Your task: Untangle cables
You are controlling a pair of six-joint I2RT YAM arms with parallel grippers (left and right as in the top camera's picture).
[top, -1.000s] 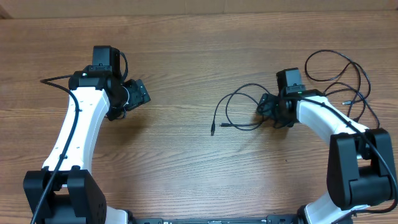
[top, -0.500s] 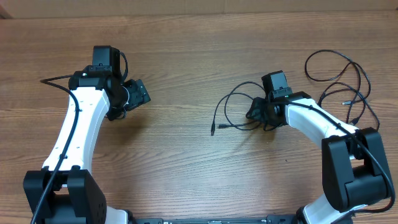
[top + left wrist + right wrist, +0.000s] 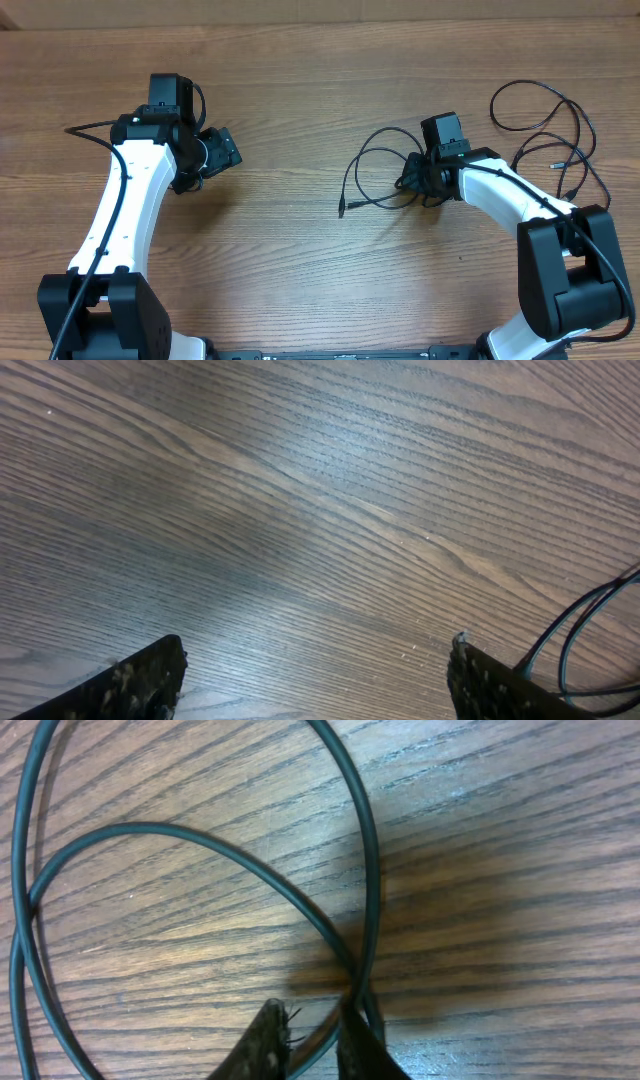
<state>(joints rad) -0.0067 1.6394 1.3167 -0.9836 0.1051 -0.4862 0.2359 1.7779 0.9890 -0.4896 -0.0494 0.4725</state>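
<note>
Thin black cables lie in loose loops on the wooden table. One set of loops (image 3: 378, 170) lies at centre right and ends in a plug (image 3: 342, 209); more loops (image 3: 555, 125) spread to the far right. My right gripper (image 3: 412, 182) sits low on the near loops. In the right wrist view its jaws (image 3: 312, 1020) are pinched together where two cable strands (image 3: 366, 850) cross, with a strand between them. My left gripper (image 3: 226, 150) hovers far to the left over bare wood, open, with nothing between its fingers (image 3: 150, 675).
The wooden table (image 3: 300, 90) fills the view. Both white arms reach in from the near edge, and a thick black wire (image 3: 85, 128) runs off the left arm. Two thin dark wires (image 3: 585, 635) show at the right edge of the left wrist view.
My right gripper moved left onto the near cable loops and its jaws closed on a strand; the loops shifted slightly. The left arm has not moved.
</note>
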